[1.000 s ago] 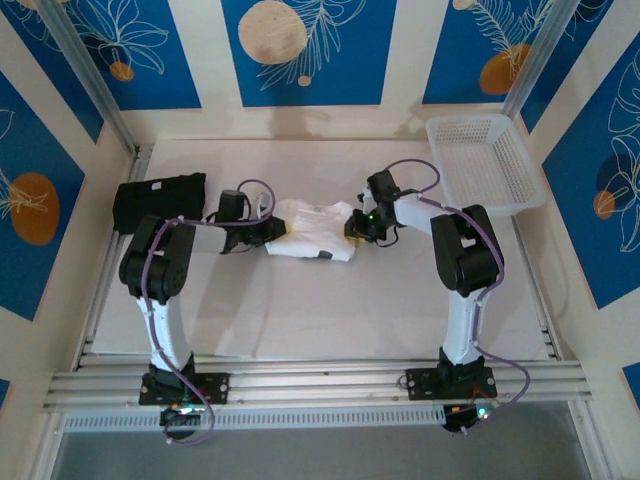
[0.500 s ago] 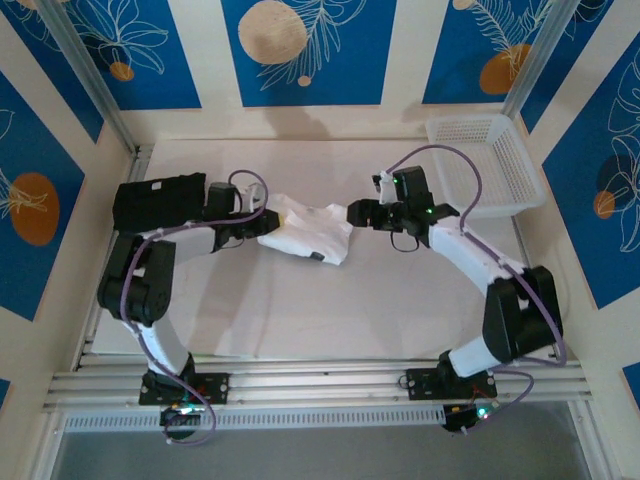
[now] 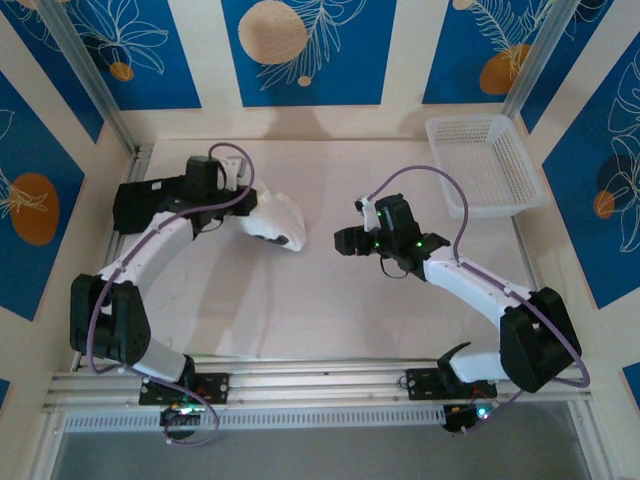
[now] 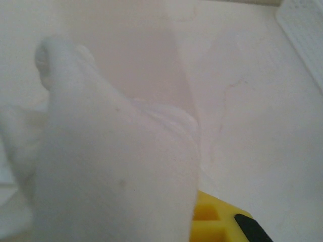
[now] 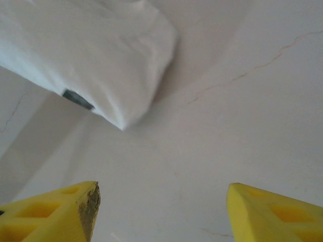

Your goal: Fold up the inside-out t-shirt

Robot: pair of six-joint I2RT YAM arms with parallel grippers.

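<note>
White table: black garment is laid at far left corner, white mesh basket set at far right corner.

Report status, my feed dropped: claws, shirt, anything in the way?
Left claw shut on the t-shirt, bunched, left of centre. Right claw open, empty, apart from it. Black garment beside left arm, basket far right.

I'm looking at a robot lab cell: white table fenced w/ aluminium rails, blue printed wall panels, left arm & right arm bolted at table's near edge, plastic basket at far right corner.
</note>
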